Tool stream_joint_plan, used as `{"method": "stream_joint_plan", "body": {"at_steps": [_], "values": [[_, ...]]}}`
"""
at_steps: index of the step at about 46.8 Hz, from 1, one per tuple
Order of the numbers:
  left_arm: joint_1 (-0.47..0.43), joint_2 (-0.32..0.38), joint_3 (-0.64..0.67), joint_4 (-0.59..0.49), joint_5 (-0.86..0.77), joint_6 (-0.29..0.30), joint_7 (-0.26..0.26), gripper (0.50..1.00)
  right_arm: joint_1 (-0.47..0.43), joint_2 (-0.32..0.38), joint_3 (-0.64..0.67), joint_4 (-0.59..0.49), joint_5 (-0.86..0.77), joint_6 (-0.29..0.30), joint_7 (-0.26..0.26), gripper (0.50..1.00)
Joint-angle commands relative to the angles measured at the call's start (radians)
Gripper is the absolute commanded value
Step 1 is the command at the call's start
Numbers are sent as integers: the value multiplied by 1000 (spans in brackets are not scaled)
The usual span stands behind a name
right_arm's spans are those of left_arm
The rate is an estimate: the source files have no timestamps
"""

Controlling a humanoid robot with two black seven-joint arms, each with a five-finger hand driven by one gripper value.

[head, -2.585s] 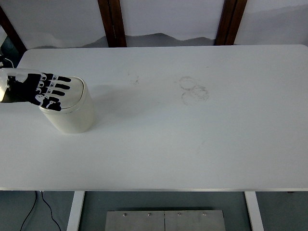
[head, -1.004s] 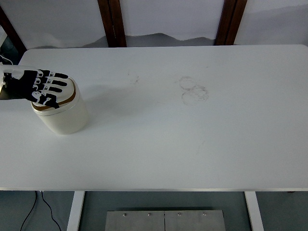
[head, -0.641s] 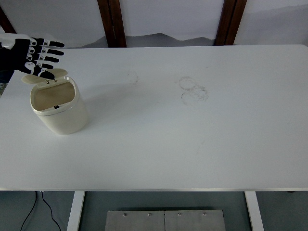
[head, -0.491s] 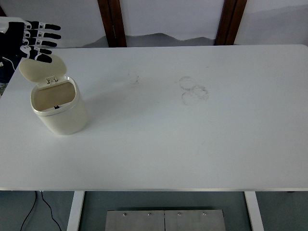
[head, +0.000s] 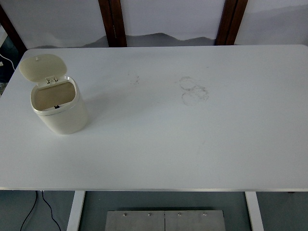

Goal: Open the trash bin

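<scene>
The trash bin [head: 58, 109] stands with its lid [head: 41, 67] hinged upright, so the task looks done; neither hand or its fingers shows.

Single head view, set high on the robot's side, facing forward and down over the white table [head: 192, 144]. Near edge along the bottom, far edge near the top, dark wooden posts [head: 111, 21] behind. Wide framing, nearly whole tabletop in shot.
</scene>
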Motion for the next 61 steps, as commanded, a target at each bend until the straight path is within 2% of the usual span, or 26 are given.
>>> {"method": "stream_joint_plan", "body": {"at_steps": [1, 9, 21, 34, 45, 61], "values": [[1, -23, -4, 38, -2, 4, -38, 1000, 0, 0, 0, 0, 0, 0, 0, 995], [5, -65, -14, 114, -57, 6, -78, 1000, -1, 0, 0, 0, 0, 0, 0, 995], [44, -120, -15, 222, -258, 4, -95, 1000, -1, 0, 0, 0, 0, 0, 0, 995], [119, -213, -69, 382, -293, 4, -143, 1000, 0, 0, 0, 0, 0, 0, 0, 995], [237, -258, -210, 413, -313, 7, -141, 1000, 0, 0, 0, 0, 0, 0, 0, 995], [289, -275, -254, 413, -318, 16, -143, 1000, -1, 0, 0, 0, 0, 0, 0, 995]]}}
